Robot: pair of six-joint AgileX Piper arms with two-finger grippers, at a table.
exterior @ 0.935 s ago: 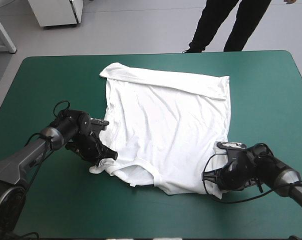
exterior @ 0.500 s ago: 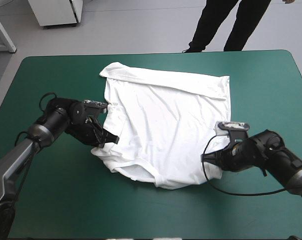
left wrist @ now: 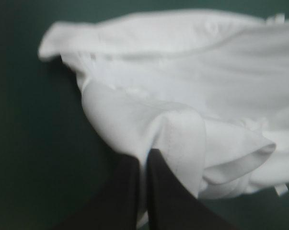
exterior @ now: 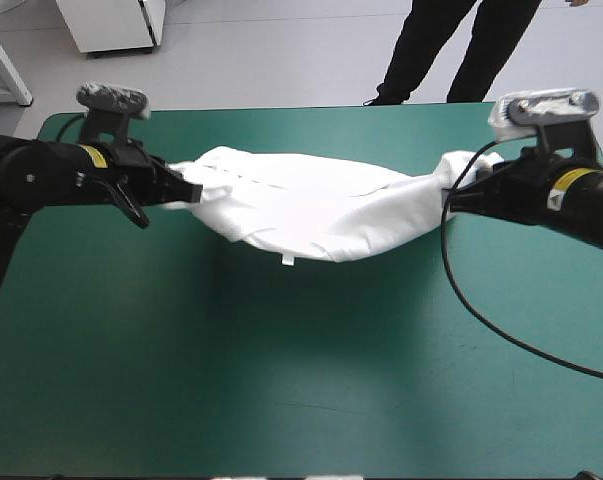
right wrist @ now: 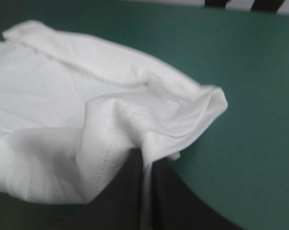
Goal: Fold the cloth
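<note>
High view: we lift the T-shirt (exterior: 311,205), flat just before, toward upper frame.
Left gripper (exterior: 189,190) and right gripper (exterior: 449,195) pinch its shoulders, now held high above the table.

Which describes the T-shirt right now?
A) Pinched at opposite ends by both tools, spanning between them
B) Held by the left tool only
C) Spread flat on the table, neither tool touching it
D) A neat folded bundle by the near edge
A: the left tool and the right tool are each shut on an end of the T-shirt, which sags between them.
</note>
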